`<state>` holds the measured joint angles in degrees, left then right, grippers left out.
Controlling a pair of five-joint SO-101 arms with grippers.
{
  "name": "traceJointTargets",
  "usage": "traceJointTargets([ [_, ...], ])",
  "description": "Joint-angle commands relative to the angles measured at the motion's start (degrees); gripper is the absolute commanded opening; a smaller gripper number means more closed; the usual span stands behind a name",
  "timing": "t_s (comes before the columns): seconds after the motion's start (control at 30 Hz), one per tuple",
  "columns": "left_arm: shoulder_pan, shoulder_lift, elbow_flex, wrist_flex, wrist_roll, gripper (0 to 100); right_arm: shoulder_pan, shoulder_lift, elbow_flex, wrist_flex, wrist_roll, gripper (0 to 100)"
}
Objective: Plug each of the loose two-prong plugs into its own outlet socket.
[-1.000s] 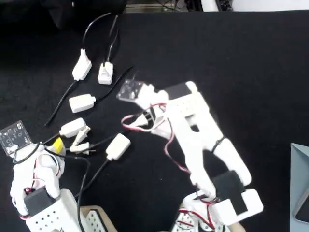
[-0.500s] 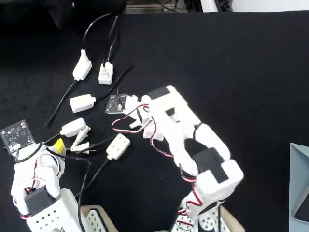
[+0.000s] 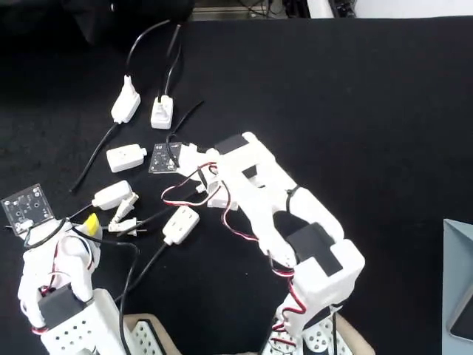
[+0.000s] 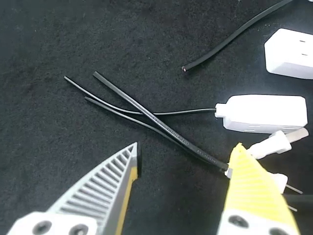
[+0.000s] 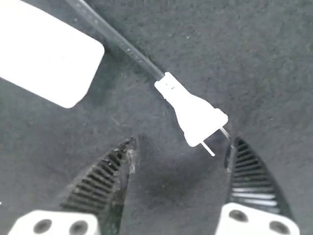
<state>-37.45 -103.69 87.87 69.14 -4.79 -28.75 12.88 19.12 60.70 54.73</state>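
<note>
Right tool (image 5: 184,141) has swung leftward, jaws spread wide near a white plug (image 5: 195,115); left tool (image 4: 188,145) gapes too.

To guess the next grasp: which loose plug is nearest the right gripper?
The plug lying alone just ahead of the open right gripper; the two others lie by the left gripper.

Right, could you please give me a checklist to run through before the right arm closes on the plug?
1. Right gripper open: ok.
2. White plug between its jaws: not ok, it lies just ahead of them.
3. Both prongs straight: cannot tell; one is partly hidden by the gripper.
4. Prongs facing the white block: not ok, they point away.
5. Left gripper open and empty: ok.
</note>
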Motion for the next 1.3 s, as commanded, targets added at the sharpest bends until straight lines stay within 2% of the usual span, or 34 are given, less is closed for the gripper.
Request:
traceJointTargets([
  [0.0,-0.22,-0.44,-0.31,-1.41,-0.53,29,-1.32,0.75,-3.47,-0.88,0.44,28.9],
  [0.67,-0.04,-0.44,-0.31,-1.41,-0.53,29,-1.67,-5.05,-4.09,-0.44,0.26,28.9],
  [0.9,-0.04,-0.44,-0.31,-1.41,-0.53,29,-4.92,-5.41,-1.1,-2.11,0.7,25.3],
  [1.07,-0.13,-0.44,-0.22,-1.41,-0.53,29,-5.19,-0.75,0.92,-8.26,0.62,23.3],
  [1.27,-0.04,-0.44,-0.22,-1.41,-0.53,29,-1.14,5.67,-2.42,-8.26,0.62,23.0],
])
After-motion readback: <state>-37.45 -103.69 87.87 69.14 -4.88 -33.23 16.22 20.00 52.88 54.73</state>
